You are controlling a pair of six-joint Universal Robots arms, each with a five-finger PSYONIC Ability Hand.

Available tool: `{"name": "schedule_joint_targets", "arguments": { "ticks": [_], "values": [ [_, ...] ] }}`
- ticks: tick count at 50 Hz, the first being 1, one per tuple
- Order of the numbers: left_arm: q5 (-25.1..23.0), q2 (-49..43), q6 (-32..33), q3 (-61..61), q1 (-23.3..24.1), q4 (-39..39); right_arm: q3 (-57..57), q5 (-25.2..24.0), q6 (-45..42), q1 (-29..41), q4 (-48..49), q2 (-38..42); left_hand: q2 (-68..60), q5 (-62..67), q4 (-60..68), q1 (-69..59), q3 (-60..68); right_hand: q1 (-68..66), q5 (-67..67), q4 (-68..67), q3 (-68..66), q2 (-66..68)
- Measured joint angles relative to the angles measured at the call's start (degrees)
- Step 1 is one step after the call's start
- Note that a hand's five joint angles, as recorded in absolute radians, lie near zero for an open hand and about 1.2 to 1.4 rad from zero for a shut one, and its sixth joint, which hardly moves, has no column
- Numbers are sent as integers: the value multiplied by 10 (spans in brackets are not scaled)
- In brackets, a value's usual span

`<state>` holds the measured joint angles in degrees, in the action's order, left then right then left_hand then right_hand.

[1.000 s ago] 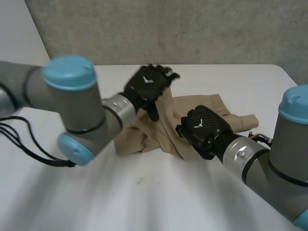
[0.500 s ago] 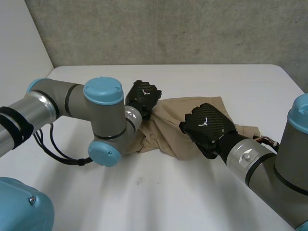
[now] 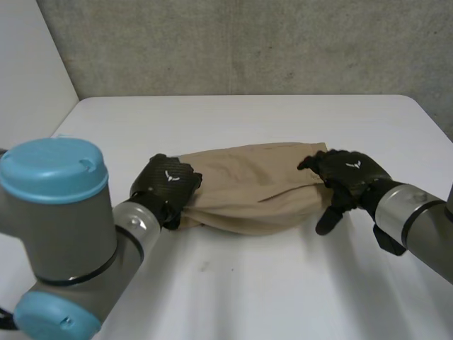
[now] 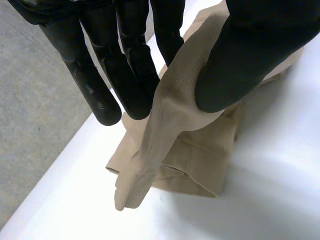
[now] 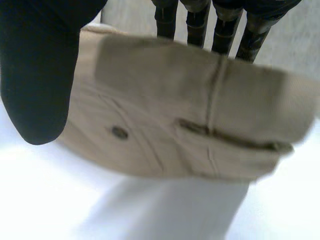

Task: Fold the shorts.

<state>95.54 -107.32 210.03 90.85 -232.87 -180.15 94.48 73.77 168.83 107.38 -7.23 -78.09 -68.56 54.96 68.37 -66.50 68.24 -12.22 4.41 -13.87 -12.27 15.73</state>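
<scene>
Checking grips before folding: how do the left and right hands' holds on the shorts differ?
The left hand pinches a narrow fold at one end of the shorts; the right hand clamps a wide band at the other. A button shows beside the right hand's thumb, none by the left hand. Both are shut on the shorts.

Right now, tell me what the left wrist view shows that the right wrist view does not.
Only the left wrist view: the left hand pinching a narrow fold of the shorts between thumb and fingers, and a grey surface beyond the table. Only the right wrist view: the right hand, thumb in front of the cloth and fingers behind it, and a dark button. Both: the tan shorts and the white table.
</scene>
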Motion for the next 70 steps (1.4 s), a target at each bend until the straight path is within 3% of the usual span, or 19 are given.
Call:
{"name": "schedule_joint_targets", "arguments": {
  "ticks": [8,12,13,15,17,18,27,32,37,46,53,57,63,70],
  "values": [
    [0,20,-45,32,-4,0,25,-5,-40,-24,-20,-1,0,0,0,0,0,0,0,0,0,0],
    [0,21,-64,35,-5,1,45,-4,-89,-28,-10,-1,0,0,0,0,0,-46,51,-51,-74,42],
    [-1,20,-73,35,-5,1,55,-5,-109,-28,1,0,0,0,0,0,0,-211,199,-210,-229,209],
    [-1,20,-81,35,-5,2,65,-5,-129,-27,19,0,0,0,0,0,0,-382,434,-459,-475,450],
    [-1,20,-82,36,-5,2,67,-5,-131,-27,22,0,0,0,0,0,0,-382,434,-459,-475,450],
    [-1,22,-85,36,-5,6,73,-3,-142,-27,44,-1,0,0,0,0,0,-430,511,-540,-546,519],
    [19,94,-80,34,-9,69,39,2,-149,-25,64,-90,0,0,0,0,0,-430,515,-543,-551,519],
    [26,206,-76,33,-11,131,-15,-2,-154,-27,-8,-162,0,0,0,0,0,-430,515,-544,-551,519],
    [25,297,-64,32,-9,183,-73,-5,-188,-24,-109,-181,0,0,1,0,1,-430,515,-544,-551,519],
    [23,349,-44,37,3,242,-131,0,-256,-21,-222,-175,-1,0,2,0,1,-430,515,-544,-551,519],
    [23,312,-40,61,8,243,-102,-1,-275,-20,-239,-133,15,-3,-11,3,-14,-430,515,-544,-551,519],
    [24,247,-36,69,9,218,-80,2,-291,-20,-238,-81,55,-3,-53,3,-52,-430,515,-544,-551,519],
    [27,118,-32,28,4,145,-82,20,-302,-20,-227,15,60,-17,-57,3,-56,-430,515,-544,-551,519],
    [32,-84,-3,-131,2,73,-120,58,-288,-21,-177,100,60,-17,-57,3,-56,-430,515,-544,-551,519]
  ]
}}
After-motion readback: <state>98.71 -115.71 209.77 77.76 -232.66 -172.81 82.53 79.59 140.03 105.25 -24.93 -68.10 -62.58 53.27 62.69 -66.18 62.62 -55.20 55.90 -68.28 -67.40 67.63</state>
